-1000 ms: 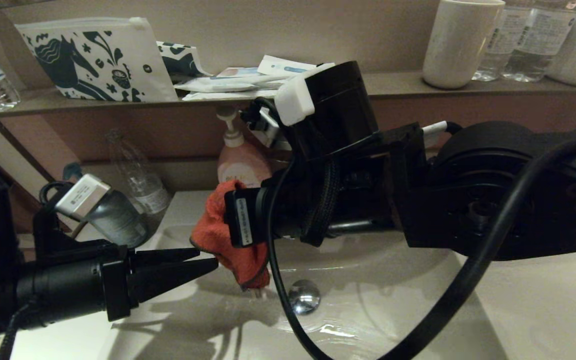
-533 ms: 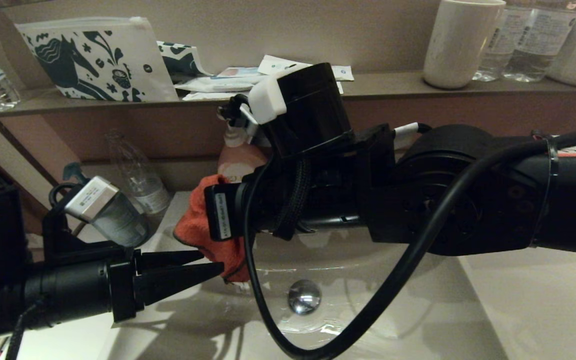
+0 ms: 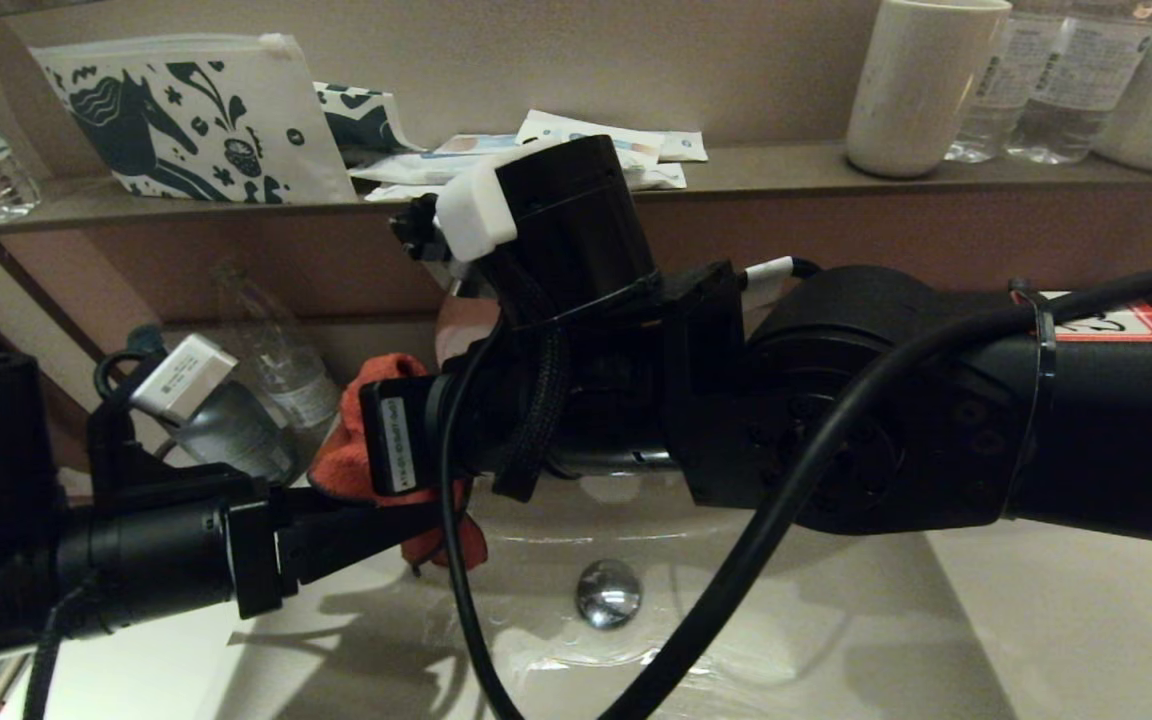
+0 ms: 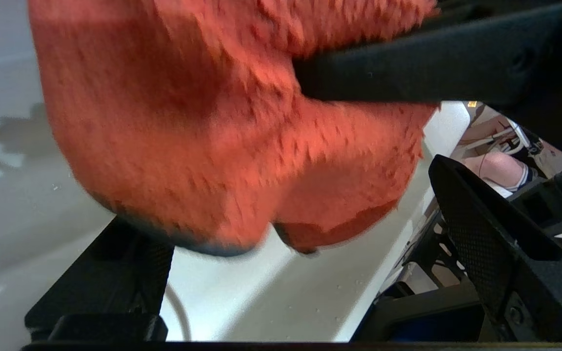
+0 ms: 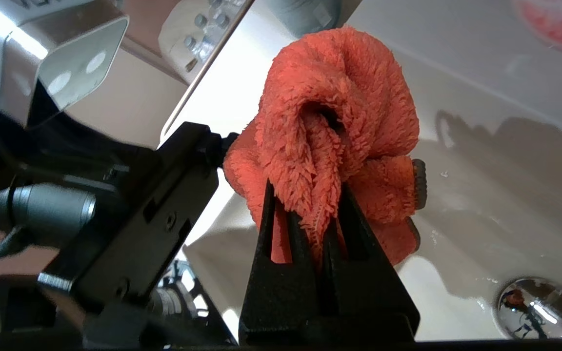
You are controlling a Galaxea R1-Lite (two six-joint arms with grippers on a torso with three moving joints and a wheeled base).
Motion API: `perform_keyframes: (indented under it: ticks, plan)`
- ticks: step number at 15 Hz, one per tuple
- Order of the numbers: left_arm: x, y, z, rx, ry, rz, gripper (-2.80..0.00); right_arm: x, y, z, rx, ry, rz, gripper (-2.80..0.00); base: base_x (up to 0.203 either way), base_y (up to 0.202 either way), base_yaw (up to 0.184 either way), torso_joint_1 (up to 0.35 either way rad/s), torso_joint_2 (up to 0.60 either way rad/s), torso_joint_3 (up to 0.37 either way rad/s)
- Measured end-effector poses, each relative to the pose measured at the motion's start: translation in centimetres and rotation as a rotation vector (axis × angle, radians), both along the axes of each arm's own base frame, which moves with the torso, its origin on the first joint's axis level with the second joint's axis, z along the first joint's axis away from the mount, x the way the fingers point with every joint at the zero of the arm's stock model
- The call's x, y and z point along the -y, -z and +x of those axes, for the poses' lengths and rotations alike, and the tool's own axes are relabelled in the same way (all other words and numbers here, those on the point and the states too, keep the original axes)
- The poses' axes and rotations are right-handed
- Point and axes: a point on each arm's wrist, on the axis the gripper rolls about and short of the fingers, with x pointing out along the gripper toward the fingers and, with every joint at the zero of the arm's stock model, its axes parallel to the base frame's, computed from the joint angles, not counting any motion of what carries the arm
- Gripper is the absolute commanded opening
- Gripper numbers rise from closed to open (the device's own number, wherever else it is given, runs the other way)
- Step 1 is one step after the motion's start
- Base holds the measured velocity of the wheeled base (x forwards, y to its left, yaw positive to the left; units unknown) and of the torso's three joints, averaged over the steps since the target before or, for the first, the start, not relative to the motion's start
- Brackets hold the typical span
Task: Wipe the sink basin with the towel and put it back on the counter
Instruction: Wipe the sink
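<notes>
The red-orange towel (image 3: pixel 341 465) hangs bunched above the left part of the sink basin (image 3: pixel 796 630), pinched in my right gripper (image 5: pixel 310 195), which is shut on it. In the head view the right wrist hides those fingers. My left gripper (image 3: pixel 406 520) reaches in from the left and is open, with the towel (image 4: pixel 188 122) hanging just over and between its spread fingers (image 4: pixel 481 229). The chrome drain stopper (image 3: pixel 608 592) lies below and to the right of the towel (image 5: pixel 339 112). The counter (image 3: pixel 1096 620) is bare to the right of the basin.
A pink soap pump bottle (image 3: pixel 456 325) and a clear plastic bottle (image 3: pixel 281 355) stand behind the basin's left corner. The brown shelf above carries a patterned pouch (image 3: pixel 186 120), sachets (image 3: pixel 596 135), a white mug (image 3: pixel 921 85) and water bottles (image 3: pixel 1066 80).
My right arm has carried the towel leftward, from near the drain to over the left gripper's fingers. The left gripper has hardly moved.
</notes>
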Motion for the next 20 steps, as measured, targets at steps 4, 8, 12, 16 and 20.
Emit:
perform_keyframes:
  ticks: [4,8,12,16,20]
  plan:
    - [0.2,0.1,0.2,-0.003,-0.014,0.009,0.00,-0.3,0.0,-0.2,0.007,-0.003,0.007,-2.80,0.000,0.000,0.000,0.000,0.00,0.000]
    - [0.5,0.2,0.2,-0.008,-0.003,0.012,0.00,-0.6,0.0,-0.4,0.010,-0.009,0.012,-2.80,0.000,0.000,0.000,0.000,0.00,0.000]
    - [1.4,0.0,0.2,0.012,0.021,-0.004,-2.80,-0.6,0.0,-0.4,0.009,-0.009,0.011,-2.80,0.000,0.000,0.000,0.000,0.00,0.000]
    - [3.0,0.2,0.5,0.042,-0.028,-0.026,-2.80,-0.5,-0.1,-0.5,0.009,-0.009,0.011,-2.80,0.000,0.000,0.000,0.000,0.00,0.000]
    - [3.3,0.8,0.5,0.020,-0.016,-0.016,-2.80,-0.4,-0.3,-0.5,0.014,0.001,0.014,-2.80,0.000,0.000,0.000,0.000,0.00,0.000]
